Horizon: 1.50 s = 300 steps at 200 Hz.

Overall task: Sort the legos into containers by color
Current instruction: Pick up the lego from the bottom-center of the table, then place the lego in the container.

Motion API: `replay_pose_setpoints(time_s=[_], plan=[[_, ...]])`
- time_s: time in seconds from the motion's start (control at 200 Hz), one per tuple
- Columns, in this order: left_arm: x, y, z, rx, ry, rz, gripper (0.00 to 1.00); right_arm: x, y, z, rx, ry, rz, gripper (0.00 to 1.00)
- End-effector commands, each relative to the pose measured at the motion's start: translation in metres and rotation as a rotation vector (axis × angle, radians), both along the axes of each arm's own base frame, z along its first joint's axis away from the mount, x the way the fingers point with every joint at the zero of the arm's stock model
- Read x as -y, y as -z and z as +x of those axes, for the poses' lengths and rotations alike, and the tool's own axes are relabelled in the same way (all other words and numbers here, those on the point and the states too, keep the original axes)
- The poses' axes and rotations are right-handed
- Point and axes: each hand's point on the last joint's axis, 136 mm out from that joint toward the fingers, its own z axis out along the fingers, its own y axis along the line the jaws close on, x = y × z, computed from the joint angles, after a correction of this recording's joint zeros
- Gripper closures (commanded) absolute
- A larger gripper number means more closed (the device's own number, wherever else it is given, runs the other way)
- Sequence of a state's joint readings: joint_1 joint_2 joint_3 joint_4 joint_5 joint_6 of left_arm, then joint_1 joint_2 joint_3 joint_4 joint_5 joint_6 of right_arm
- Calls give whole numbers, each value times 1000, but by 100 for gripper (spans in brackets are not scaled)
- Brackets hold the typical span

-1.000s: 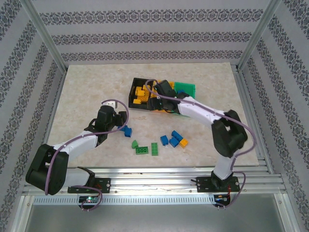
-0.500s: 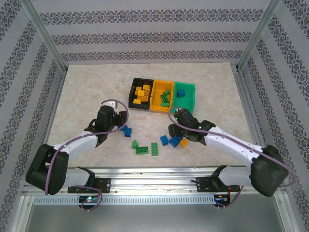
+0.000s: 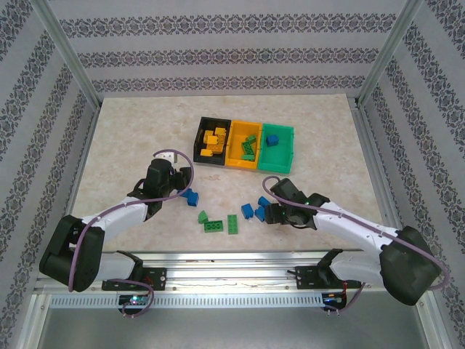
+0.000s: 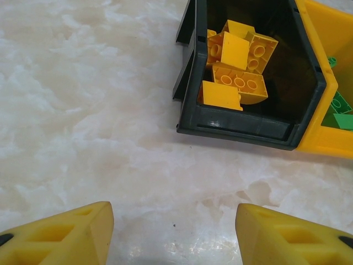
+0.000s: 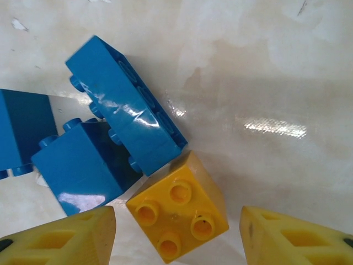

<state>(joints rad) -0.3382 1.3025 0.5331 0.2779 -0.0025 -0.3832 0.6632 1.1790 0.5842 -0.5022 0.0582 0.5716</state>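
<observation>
Right wrist view: my right gripper [image 5: 176, 245] has its fingers spread wide and clamps nothing. A yellow brick [image 5: 177, 216] sits studs-up between them, touching a blue brick [image 5: 128, 118] just beyond. Left wrist view: my left gripper [image 4: 174, 234] is equally spread and empty over the table [image 4: 83, 110]. Ahead, the black bin [image 4: 237, 126] holds yellow bricks [image 4: 237, 66]. Top external view: the yellow-orange bin [image 3: 242, 164] and green bin [image 3: 277, 158] adjoin it; green bricks [image 3: 219, 222] lie loose nearer my bases.

Beige marbled tabletop [image 3: 131, 138], striped patterned walls [image 3: 218, 54], aluminium frame posts [image 3: 67, 54], metal rail along near edge [image 3: 240, 263]
</observation>
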Motion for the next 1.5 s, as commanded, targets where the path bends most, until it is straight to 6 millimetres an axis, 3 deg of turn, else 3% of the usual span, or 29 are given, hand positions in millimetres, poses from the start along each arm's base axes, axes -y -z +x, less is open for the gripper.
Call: replay_pose_setpoints(time_s=[0.0, 0.315, 0.51, 0.869, 1.009, 1.129, 1.359, 1.494], plan=[[-2, -2, 4, 17, -13, -27, 40, -3, 8, 0, -28, -3, -5, 39], [-1, 0, 5, 13, -11, -31, 40, -9, 12, 6, -42, -29, -26, 46], [-1, 1, 6, 9, -10, -34, 40, -16, 9, 7, -53, -54, -22, 60], [-2, 1, 6, 9, -15, -26, 40, -38, -38, 36, 82, -70, 51, 61], [-1, 3, 6, 6, -12, -29, 40, -64, -62, 69, 190, -73, 123, 61], [-2, 3, 6, 3, -15, -28, 40, -104, -82, 104, 261, -113, 213, 61], [-3, 1, 5, 7, -20, -27, 40, -179, -90, 176, 299, -225, 256, 61], [0, 0, 6, 9, -12, -44, 40, -205, -102, 219, 345, -236, 233, 60]])
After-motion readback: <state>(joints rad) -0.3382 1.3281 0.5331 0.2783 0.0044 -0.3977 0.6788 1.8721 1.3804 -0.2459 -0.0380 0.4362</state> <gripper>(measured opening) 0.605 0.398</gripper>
